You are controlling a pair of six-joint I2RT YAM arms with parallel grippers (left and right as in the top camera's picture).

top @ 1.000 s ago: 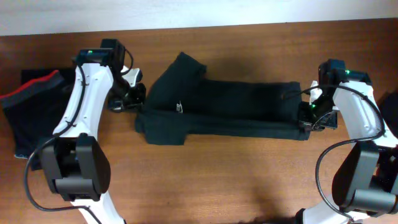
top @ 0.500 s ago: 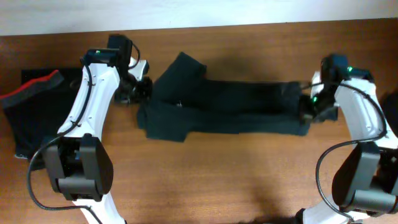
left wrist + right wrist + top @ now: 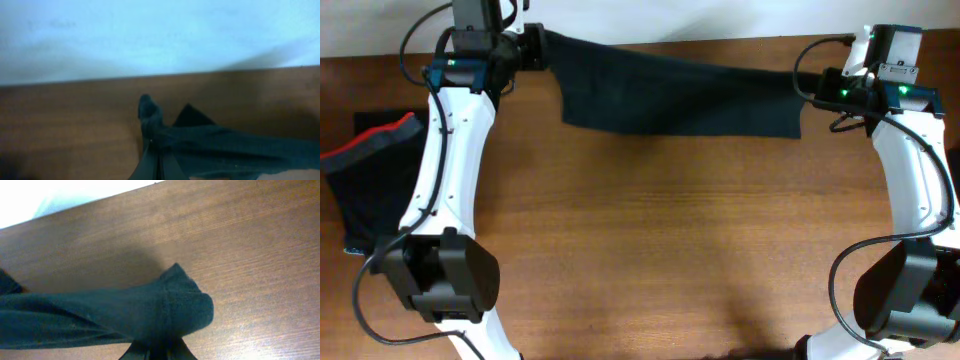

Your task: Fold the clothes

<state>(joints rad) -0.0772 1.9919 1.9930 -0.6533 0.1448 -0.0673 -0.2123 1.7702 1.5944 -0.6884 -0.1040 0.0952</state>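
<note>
The long plain black garment [image 3: 680, 95] of the clothes hangs stretched in the air over the back of the table, held at both ends. My left gripper [image 3: 533, 50] is shut on its left end, and the left wrist view shows the fingers [image 3: 150, 167] pinched together on bunched fabric [image 3: 225, 150]. My right gripper [image 3: 809, 85] is shut on the right end. In the right wrist view a folded hem [image 3: 165, 312] bulges just above the closed gripper [image 3: 156, 352]. A second black garment with a red-and-grey waistband [image 3: 370, 160] lies flat at the far left.
A wooden table [image 3: 670, 240] spreads below the raised garment. A white wall [image 3: 720, 20] runs along the table's back edge, right behind the stretched cloth. Both arm bases stand at the front corners.
Both arms have risen and moved toward the back wall, lifting the long black garment off the table and pulling it straight between them. The red-banded garment has not moved.
</note>
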